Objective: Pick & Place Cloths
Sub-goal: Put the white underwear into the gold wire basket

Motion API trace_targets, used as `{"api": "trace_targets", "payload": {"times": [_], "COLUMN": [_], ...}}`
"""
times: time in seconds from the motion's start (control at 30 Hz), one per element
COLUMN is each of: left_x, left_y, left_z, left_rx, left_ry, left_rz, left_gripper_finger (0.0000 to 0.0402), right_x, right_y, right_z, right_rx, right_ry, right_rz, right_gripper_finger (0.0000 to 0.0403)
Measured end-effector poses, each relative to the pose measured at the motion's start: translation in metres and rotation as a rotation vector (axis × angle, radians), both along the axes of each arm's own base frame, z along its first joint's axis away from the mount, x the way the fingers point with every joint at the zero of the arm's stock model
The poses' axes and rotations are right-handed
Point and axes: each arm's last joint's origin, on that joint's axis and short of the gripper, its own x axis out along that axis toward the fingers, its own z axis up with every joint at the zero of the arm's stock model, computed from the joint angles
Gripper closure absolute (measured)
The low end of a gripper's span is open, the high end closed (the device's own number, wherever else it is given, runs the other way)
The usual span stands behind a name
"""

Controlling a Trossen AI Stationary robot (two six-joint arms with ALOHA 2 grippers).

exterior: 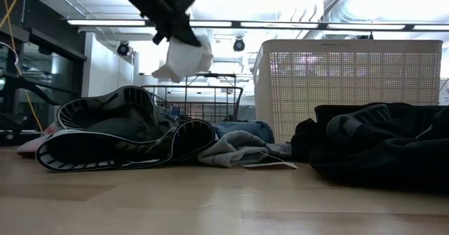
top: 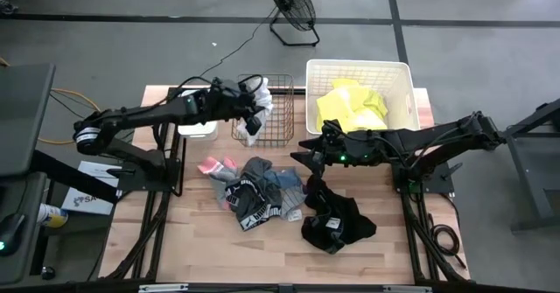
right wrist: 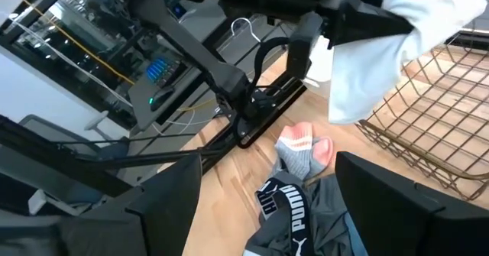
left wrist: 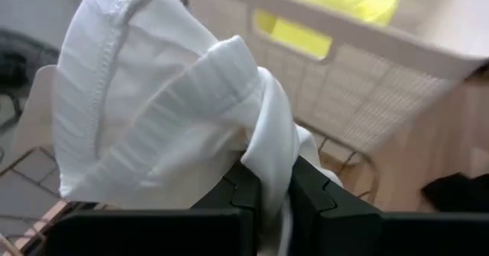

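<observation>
My left gripper (top: 251,111) is shut on a white cloth (top: 261,94) and hovers over the copper wire basket (top: 280,109). In the low view the cloth (exterior: 184,56) hangs high above the basket (exterior: 203,102). My right gripper (top: 308,146) is open, its fingers wide apart (right wrist: 267,206), and it hangs above the table beside the loose pile. That pile holds a grey-blue and black printed cloth (top: 262,192) and small pink pieces (top: 217,164). A black cloth (top: 337,219) lies apart from it on the wood. Neon-yellow cloth (top: 350,105) lies in the big white tub (top: 408,79). My left gripper pinches a bunched fold of the white cloth (left wrist: 267,160) between its two fingers (left wrist: 313,202), slanting down from the table's left. Several layers seem gathered in the pinch. The cloth is lifted clear, and its loose bulk (exterior: 186,59) hangs slack below the fingers over the basket.
A small white tub (top: 199,129) stands left of the wire basket. The big latticed tub (exterior: 344,88) fills the far right corner. A floor fan (top: 290,9) stands beyond the table. Bare wood (top: 175,232) shows along the near edge.
</observation>
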Motion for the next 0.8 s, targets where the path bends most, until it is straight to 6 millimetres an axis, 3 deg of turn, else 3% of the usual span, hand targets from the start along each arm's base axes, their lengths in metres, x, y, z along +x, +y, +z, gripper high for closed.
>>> {"api": "trace_targets", "payload": {"times": [0.4,0.8], "left_x": [0.007,0.028], "left_y": [0.041,0.058], "left_z": [-0.022,-0.059], "left_rx": [-0.039,-0.092], "left_ry": [0.036,0.106], "left_rz": [0.070,0.083], "left_gripper_finger": [0.0377,0.0377], "right_x": [0.000,-0.001], "right_y": [0.000,-0.001], "right_z": [-0.001,-0.001], "right_rx": [-0.007,-0.015], "right_ry": [0.009,0.011], "right_rz": [-0.013,-0.038], "right_gripper_finger": [0.0109,0.0109]}}
